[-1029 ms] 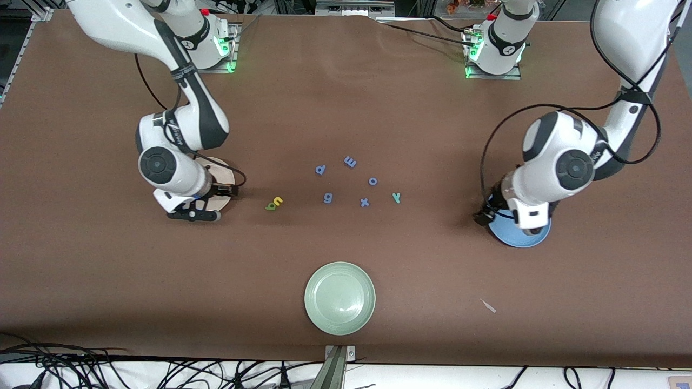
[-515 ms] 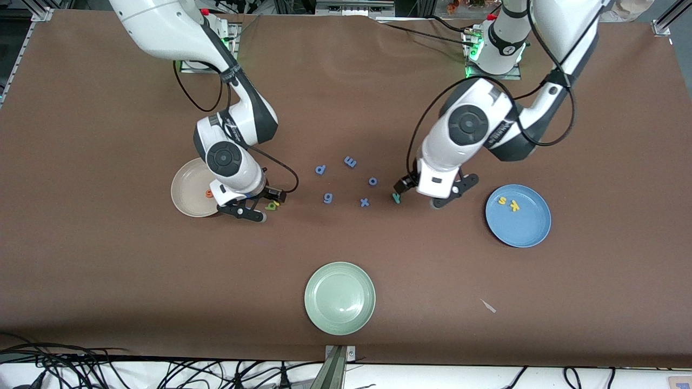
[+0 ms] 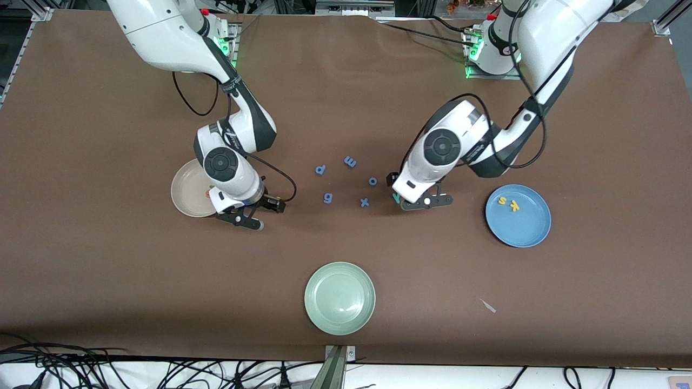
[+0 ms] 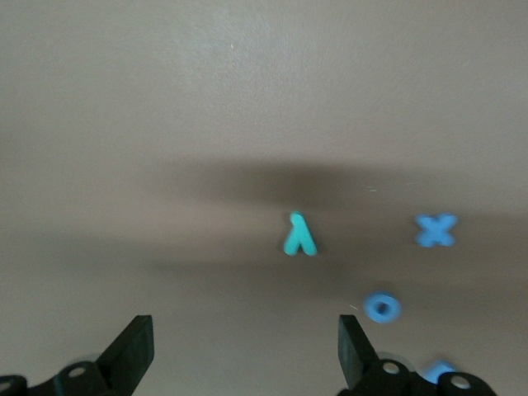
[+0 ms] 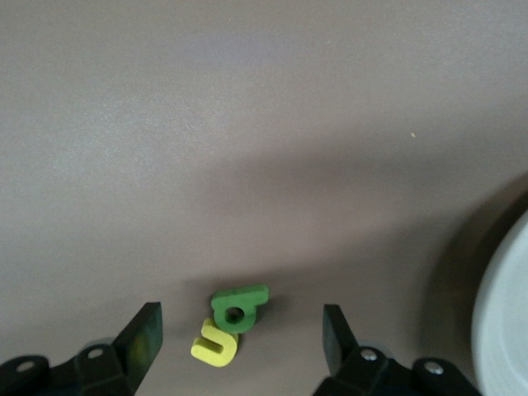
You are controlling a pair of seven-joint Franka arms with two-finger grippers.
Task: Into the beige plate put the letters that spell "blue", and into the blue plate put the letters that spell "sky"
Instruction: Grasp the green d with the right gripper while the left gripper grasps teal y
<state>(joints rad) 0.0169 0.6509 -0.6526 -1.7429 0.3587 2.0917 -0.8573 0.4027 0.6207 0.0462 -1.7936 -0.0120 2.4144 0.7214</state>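
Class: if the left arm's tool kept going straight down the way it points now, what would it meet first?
Most likely the teal y: the left tool is open and points down at the table with the y just ahead between its fingers, though depth is unclear.

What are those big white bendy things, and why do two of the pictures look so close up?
Those are two robot arms. Each ends in a gripper with two fingers for picking things up. The big picture comes from a camera high above the brown table. The two close pictures come from small cameras on the arms' wrists, looking down between the fingers.

The left gripper is open over the teal "y", near blue letters "x" and "o". The right gripper is open over the green "b" and yellow "u", which touch. Neither holds anything.

The blue plate has a yellow "s" and "k". There is also a beige plate and a green plate.
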